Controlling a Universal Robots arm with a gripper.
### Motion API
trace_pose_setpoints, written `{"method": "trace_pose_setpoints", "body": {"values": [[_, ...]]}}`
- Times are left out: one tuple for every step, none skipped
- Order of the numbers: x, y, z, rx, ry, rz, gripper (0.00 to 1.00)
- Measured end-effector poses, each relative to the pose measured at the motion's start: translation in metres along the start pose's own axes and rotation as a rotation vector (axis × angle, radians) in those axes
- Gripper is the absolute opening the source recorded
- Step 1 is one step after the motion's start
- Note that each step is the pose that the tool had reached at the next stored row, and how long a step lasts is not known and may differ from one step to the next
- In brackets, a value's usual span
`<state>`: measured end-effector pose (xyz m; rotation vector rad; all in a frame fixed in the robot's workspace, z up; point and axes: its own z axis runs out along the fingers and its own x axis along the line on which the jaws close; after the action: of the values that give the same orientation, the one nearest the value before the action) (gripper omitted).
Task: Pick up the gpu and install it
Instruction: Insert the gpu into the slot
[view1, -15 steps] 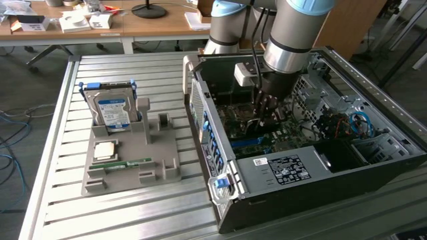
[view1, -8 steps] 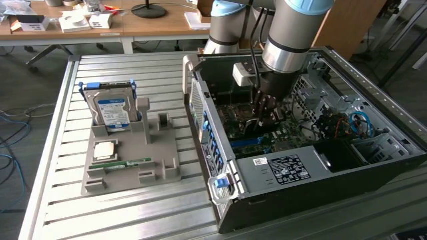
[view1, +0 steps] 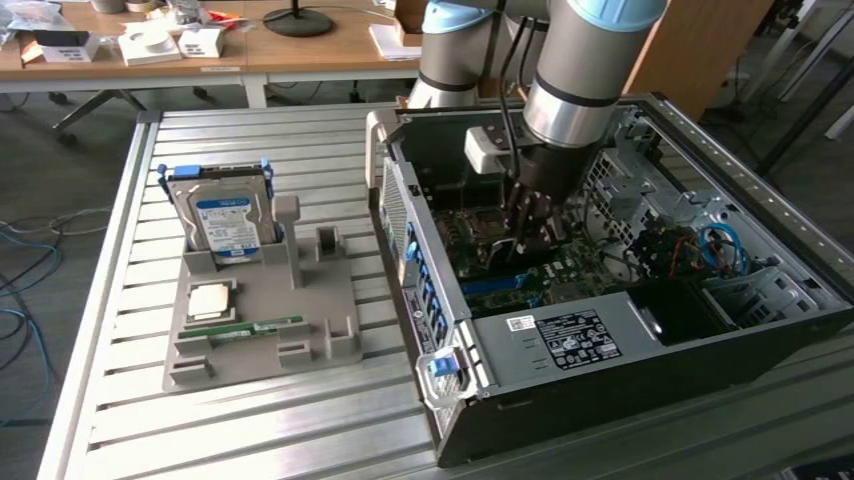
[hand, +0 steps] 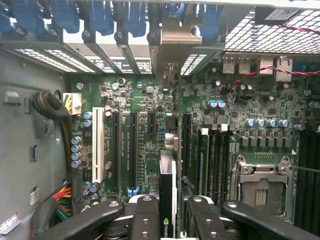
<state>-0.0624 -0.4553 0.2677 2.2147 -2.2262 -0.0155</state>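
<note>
A slatted aluminium table carried the whole setup. On it, toward the exterior view's right, an open computer case lay on its side, and the Universal Robots arm reached straight down into it. The green motherboard covered the floor of the case, with its row of expansion slots running parallel to one another toward the rear panel.

Toward the exterior view's left sat a grey parts tray, well apart from the arm. A hard drive with a blue-white label stood upright in it, and a narrow green memory stick stood on its long edge near its front.

The gpu was inside the case, seen edge-on in the wrist view and standing upright over the motherboard among the slots. The gripper was clenched on the card, one finger on each flat face. The card's long axis ran straight away from the gripper toward the rear panel, in line with the slots. Its pale metal bracket sat at the far end, up against the rear slot openings beneath the blue retaining clips. From these views I could not tell whether the card's lower edge had entered a slot or merely hung just above it.
</note>
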Motion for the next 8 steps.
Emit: {"method": "trace_pose_setpoints", "body": {"values": [[0.0000, 0.0001, 0.0004, 0.0000, 0.0002, 0.000, 0.27], [0.0000, 0.0002, 0.0005, -0.0001, 0.0003, 0.000, 0.27], [0.0000, 0.0002, 0.0005, -0.0001, 0.0003, 0.000, 0.27], [0.0000, 0.0005, 0.0005, -0.0001, 0.0004, 0.000, 0.27], [0.0000, 0.0008, 0.0006, 0.0000, 0.0003, 0.000, 0.27], [0.0000, 0.0012, 0.0007, 0.0000, 0.0000, 0.000, 0.27], [-0.0001, 0.0015, 0.0007, 0.0000, 0.0000, 0.000, 0.27], [-0.0001, 0.0019, 0.0007, 0.0001, 0.0000, 0.000, 0.27]]}}
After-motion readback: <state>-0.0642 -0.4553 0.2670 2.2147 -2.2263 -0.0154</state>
